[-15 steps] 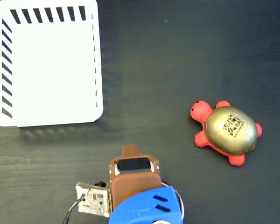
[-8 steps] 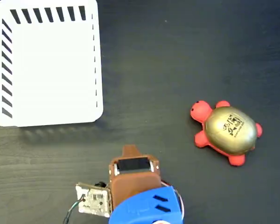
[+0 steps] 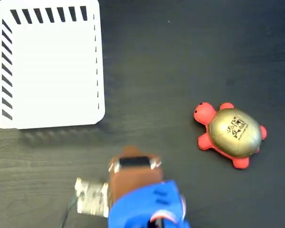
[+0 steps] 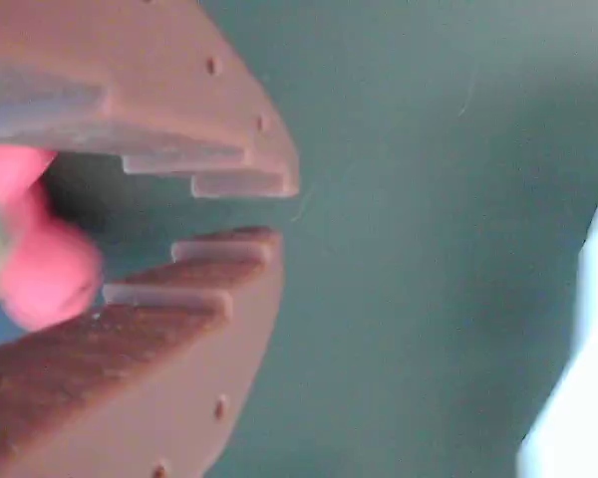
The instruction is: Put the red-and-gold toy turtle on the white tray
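Above the dark worktop (image 3: 190, 57), seen from the fixed view, the brown-and-blue arm sits low in the picture, blurred, its claw (image 3: 133, 159) pointing up the frame and holding nothing. The toy turtle (image 3: 230, 134) lies well off to the claw's right, flat on its belly, apart from everything. The white tray (image 3: 47, 66) rests up and to the claw's left, nothing on it, black slanted slots along its top and left edges, thin dashes down its right edge. The turtle shows a red head with dark eye dots turned toward the claw's side, red legs poking out, and a glossy gold domed shell printed with a black logo.

From the wrist view, the claw (image 4: 241, 211) stands nearly shut, only a narrow gap between its stepped brown tips, empty. A pink-red blur of the turtle (image 4: 35, 259) shows behind the jaws at the left edge; a white sliver of the tray (image 4: 578, 398) sits at the right.

The reach appears only to be starting. Done well, it would likely mean swinging right, opening wide enough to straddle the shell, and coming down squarely across the dome, since a squishy, shiny body could slip from a shallow pinch.
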`<action>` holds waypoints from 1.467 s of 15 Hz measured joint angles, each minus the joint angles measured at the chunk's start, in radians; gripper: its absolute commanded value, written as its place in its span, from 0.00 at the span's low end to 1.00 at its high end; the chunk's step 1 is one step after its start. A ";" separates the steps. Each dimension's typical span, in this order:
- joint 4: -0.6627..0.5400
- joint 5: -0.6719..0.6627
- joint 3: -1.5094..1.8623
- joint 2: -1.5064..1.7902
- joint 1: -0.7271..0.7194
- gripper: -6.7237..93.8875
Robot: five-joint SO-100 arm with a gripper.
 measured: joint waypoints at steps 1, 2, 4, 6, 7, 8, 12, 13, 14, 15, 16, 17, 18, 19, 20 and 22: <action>-0.025 0.048 -0.117 -0.118 0.046 0.06; 0.009 0.092 -0.252 -0.242 0.095 0.06; 0.187 0.152 -0.549 -0.511 0.193 0.06; 0.322 0.129 -0.716 -0.723 0.276 0.06; 0.347 0.101 -0.741 -0.790 0.316 0.06; 0.350 0.069 -0.742 -0.839 0.356 0.06; 0.291 -0.028 -0.746 -0.931 0.492 0.06; 0.293 -0.054 -0.746 -0.959 0.511 0.07; 0.293 -0.078 -0.750 -0.977 0.534 0.08; 0.293 -0.095 -0.778 -1.000 0.566 0.09; 0.298 -0.112 -0.802 -1.017 0.591 0.10; 0.305 -0.138 -0.822 -1.048 0.614 0.11; 0.311 -0.158 -0.841 -1.069 0.634 0.16; 0.321 -0.178 -0.870 -1.101 0.652 0.29; 0.333 -0.195 -0.888 -1.112 0.669 0.34; 0.357 -0.210 -0.916 -1.134 0.692 0.45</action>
